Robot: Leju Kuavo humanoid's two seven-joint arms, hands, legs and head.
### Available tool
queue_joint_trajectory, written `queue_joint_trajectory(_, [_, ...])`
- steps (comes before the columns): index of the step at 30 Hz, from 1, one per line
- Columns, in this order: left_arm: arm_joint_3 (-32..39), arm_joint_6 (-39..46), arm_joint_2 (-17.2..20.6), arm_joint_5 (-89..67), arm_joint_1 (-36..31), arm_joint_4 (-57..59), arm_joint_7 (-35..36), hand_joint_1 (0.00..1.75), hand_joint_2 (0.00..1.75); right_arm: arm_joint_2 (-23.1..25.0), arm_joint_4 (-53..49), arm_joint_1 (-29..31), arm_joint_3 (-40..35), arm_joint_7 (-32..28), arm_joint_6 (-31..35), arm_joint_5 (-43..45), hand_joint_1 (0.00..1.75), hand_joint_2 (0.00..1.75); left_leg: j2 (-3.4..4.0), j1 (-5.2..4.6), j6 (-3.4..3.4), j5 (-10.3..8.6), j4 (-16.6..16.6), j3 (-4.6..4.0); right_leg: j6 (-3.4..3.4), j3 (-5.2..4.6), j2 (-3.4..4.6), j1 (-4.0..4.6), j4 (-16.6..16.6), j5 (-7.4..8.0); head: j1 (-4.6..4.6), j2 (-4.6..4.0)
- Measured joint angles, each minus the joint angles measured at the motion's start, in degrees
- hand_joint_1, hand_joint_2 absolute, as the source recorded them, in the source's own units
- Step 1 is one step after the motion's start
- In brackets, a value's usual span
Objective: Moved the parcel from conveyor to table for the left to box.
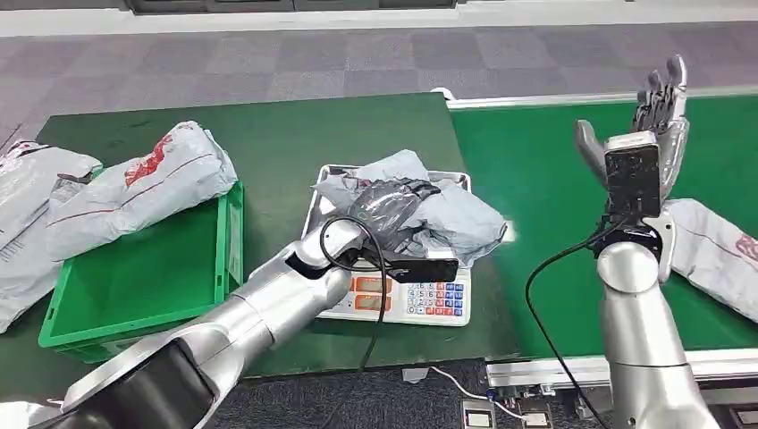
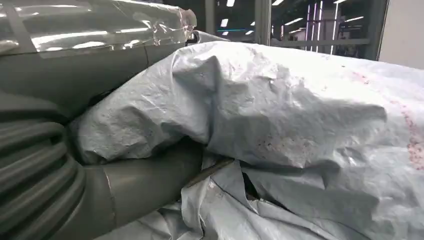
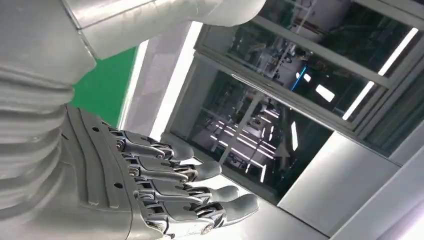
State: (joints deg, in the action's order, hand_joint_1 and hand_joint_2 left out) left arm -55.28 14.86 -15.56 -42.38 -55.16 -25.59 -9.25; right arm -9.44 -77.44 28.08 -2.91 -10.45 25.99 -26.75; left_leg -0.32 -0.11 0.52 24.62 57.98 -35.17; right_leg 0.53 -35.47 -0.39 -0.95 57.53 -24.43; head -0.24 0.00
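A crumpled grey parcel [image 1: 460, 222] lies on a white weighing scale [image 1: 431, 300] on the dark green table [image 1: 268, 134]. My left hand [image 1: 389, 207] reaches over it from the near side and grips it. Up close, the parcel [image 2: 280, 110] is pinched between the thumb [image 2: 145, 185] and the fingers above it. My right hand [image 1: 648, 134] is raised above the green conveyor [image 1: 536, 161], fingers straight and apart, holding nothing; the right wrist view shows the right hand [image 3: 165, 190] against windows.
A green box [image 1: 134, 268] stands at the table's left with a grey-and-red parcel [image 1: 143, 183] resting across its far rim. More parcels [image 1: 27, 206] lie further left. Another parcel [image 1: 720, 250] sits on the conveyor beside my right arm.
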Motion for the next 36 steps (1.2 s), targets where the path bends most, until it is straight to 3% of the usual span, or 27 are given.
queue_joint_trajectory(26, [0.0,0.0,0.0,0.0,0.0,0.0,0.0,1.75,1.75,0.0,0.0,0.0,0.0,0.0,0.0,0.0,0.0,1.75,0.0,0.0,0.0,0.0,0.0,-0.01,0.0,-0.02,0.0,0.0,0.0,0.0,0.0,0.0])
queue_joint_trajectory(28, [0.2,2.1,0.3,-2.7,0.4,-0.4,2.6,1.75,1.75,0.0,0.0,0.0,0.0,1.3,-0.8,-0.5,0.0,1.75,-0.02,0.0,0.0,0.0,0.0,-0.14,0.0,0.03,-0.06,0.0,0.0,0.0,0.0,0.0])
queue_joint_trajectory(30, [3.9,12.7,5.2,-10.5,4.5,-7.7,6.5,1.75,1.75,-0.2,0.6,-0.4,-0.3,4.2,-2.4,-1.4,0.0,1.75,0.2,0.01,0.06,0.04,-0.1,0.07,-0.03,0.0,0.21,0.02,0.0,-0.01,-0.02,0.0])
queue_joint_trajectory(32, [11.8,22.9,10.8,-9.9,6.1,-12.5,0.9,1.75,1.75,-1.0,1.7,-1.7,-0.3,3.9,-2.1,-1.0,0.0,1.75,0.58,0.07,0.17,0.04,-0.1,0.1,-0.16,-0.23,0.61,0.07,0.1,0.08,-0.02,0.0])
queue_joint_trajectory(36, [33.9,24.9,15.1,-10.2,7.0,-16.4,-0.8,1.75,1.75,-1.7,2.7,-2.6,-0.4,3.3,-1.7,-0.4,0.0,1.75,0.96,0.09,0.44,-0.03,-0.2,0.13,-0.35,-0.46,0.97,0.17,0.1,0.19,-0.07,0.0])
